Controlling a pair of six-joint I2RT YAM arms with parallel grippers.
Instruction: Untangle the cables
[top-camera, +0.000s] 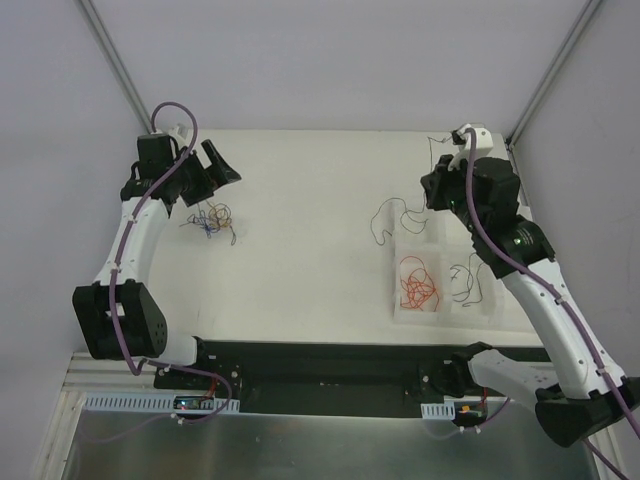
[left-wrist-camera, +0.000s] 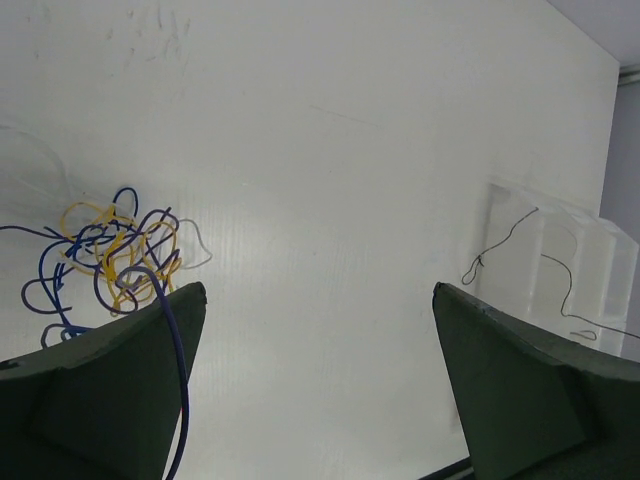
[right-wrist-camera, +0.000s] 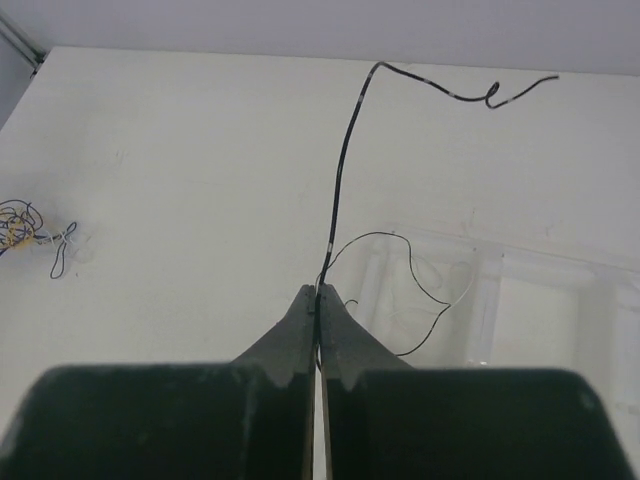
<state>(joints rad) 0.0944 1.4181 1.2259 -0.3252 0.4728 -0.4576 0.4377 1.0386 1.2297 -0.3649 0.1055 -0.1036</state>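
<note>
A small tangle of blue, yellow and pale cables (top-camera: 212, 220) lies on the white table at the left. It also shows in the left wrist view (left-wrist-camera: 110, 255), and far left in the right wrist view (right-wrist-camera: 20, 225). My left gripper (left-wrist-camera: 318, 300) is open and held above the table beside the tangle. A blue strand (left-wrist-camera: 178, 370) runs in front of its left finger. My right gripper (right-wrist-camera: 319, 290) is shut on a thin black cable (right-wrist-camera: 340, 170) by the clear tray and lifts it off the table. One end of the cable sticks up and the rest trails down (top-camera: 385, 215).
A clear compartment tray (top-camera: 445, 318) sits at the right. It holds orange-red cables (top-camera: 418, 283) in its left bay and a thin black cable (top-camera: 465, 280) in its middle bay. The table's back edge and frame posts are behind both arms.
</note>
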